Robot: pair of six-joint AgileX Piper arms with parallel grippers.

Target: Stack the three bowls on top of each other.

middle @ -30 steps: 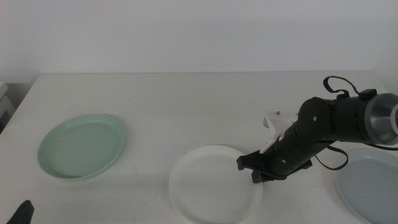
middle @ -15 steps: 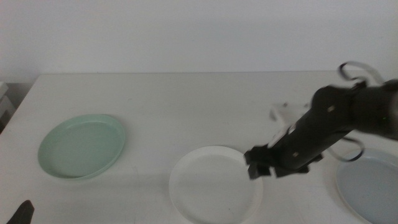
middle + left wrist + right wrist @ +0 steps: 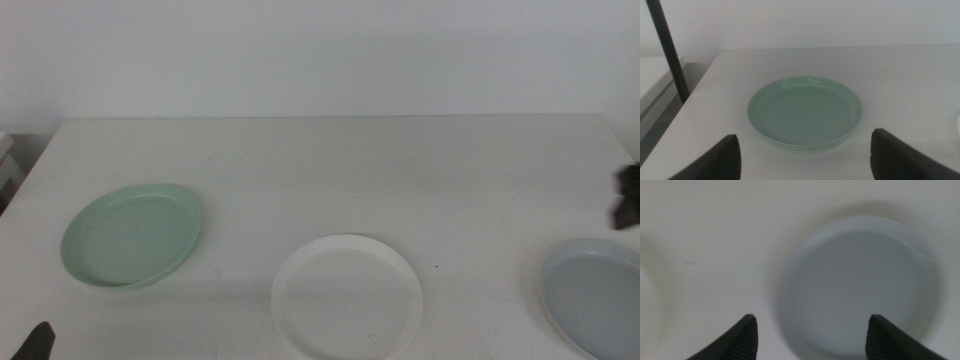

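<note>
Desk: a plain white desk (image 3: 330,160) carries all three bowls, each lying flat and well apart from the others; none is stacked yet.
Mint bowl: the shallow, round, mint-green bowl (image 3: 132,234) with a low rim sits toward the left side of the desk.
Cream bowl: the shallow, round, cream-white bowl (image 3: 347,297) sits near the front edge, between the other two.
Grey-blue bowl: the shallow, round, grey-blue bowl (image 3: 595,297) lies at the front right corner, partly cut off by the picture's edge.
Right pincer: the right pincer (image 3: 810,330) moves fast above the grey-blue bowl, its two dark jaws spread wide and holding nothing; in the middle view only a dark bit of that arm shows at the right edge.
Left pincer: the left pincer (image 3: 805,155) waits low at the front left, facing the mint bowl, jaws wide apart and empty.
Step in hand: by my reading, the right arm is drawing back fast, up and to the right, over the grey-blue bowl.
Next move: it would likely need to come down over one stretch of the low rim and close there, since the bowl is too wide to span.
</note>
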